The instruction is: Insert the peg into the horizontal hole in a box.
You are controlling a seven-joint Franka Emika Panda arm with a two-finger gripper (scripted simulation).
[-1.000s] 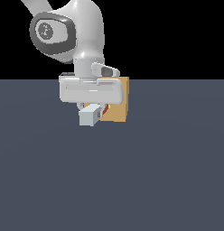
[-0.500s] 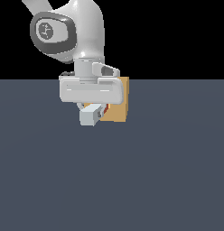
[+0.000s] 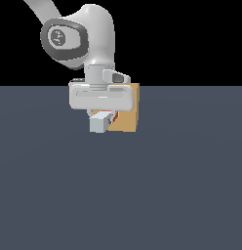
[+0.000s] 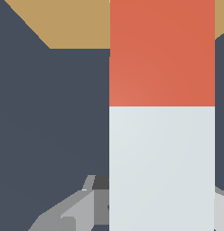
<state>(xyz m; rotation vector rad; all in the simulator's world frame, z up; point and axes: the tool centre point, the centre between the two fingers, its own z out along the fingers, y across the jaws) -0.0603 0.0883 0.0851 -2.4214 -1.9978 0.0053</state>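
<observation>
The peg (image 3: 101,122) is held in the gripper (image 3: 102,117), which hangs under the wide white body of the hand in the exterior view. The gripper is clenched on the pale grey part of the peg, so the grey end sticks out toward the camera below the hand. The orange-red end points away, toward the box (image 3: 129,111). Only a thin strip of orange-red shows beside the grey block in the exterior view, right against the tan face of the box. In the wrist view the peg (image 4: 161,135) fills the picture as a long bar, grey near the gripper (image 4: 161,203) and orange-red farther out. Its orange-red part reaches over the tan box (image 4: 73,22). The hole is hidden behind the peg and the hand, so I cannot tell if the tip is already inside it. The box stands on the dark blue-grey surface (image 3: 181,185), just behind the hand and slightly to the exterior view's right.
</observation>
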